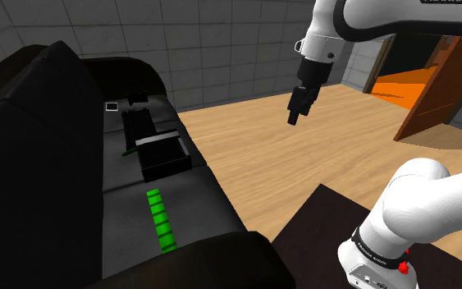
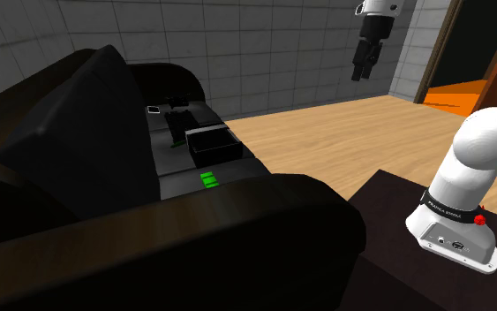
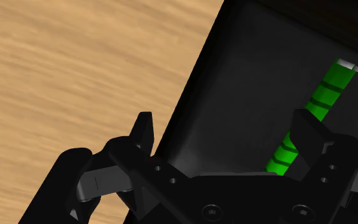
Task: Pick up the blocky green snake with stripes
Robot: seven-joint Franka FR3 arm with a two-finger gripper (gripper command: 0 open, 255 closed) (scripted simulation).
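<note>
A black sofa stands along a wood floor. The snake is a bright green chain of square blocks with darker bands. It lies flat on the sofa seat, running lengthwise, roughly parallel to the seat's front edge. It sits toward the armrest end nearest the shoulder camera. A black box sits on the same seat further along, near the snake's far end but not touching it.

The white arm holds its black claw high in the air. The claw is out past the seat's front edge, above the bare floor and well apart from the snake. Its two fingers stand apart with nothing between them. In the wrist view the claw looks down at the seat's front edge. The snake runs off to one side, partly hidden behind one finger.

The step in hand appears to be the approach, and no grasp has begun. To do it well, the claw should travel across the front edge until the middle of the snake lies between the fingers. The wrist should turn so the fingers straddle the narrow body rather than line up along it. A straight descent would likely avoid the box and the backrest. The fingers should close only once both tips sit low beside the blocks. A grip near the middle would probably keep the ends balanced.
</note>
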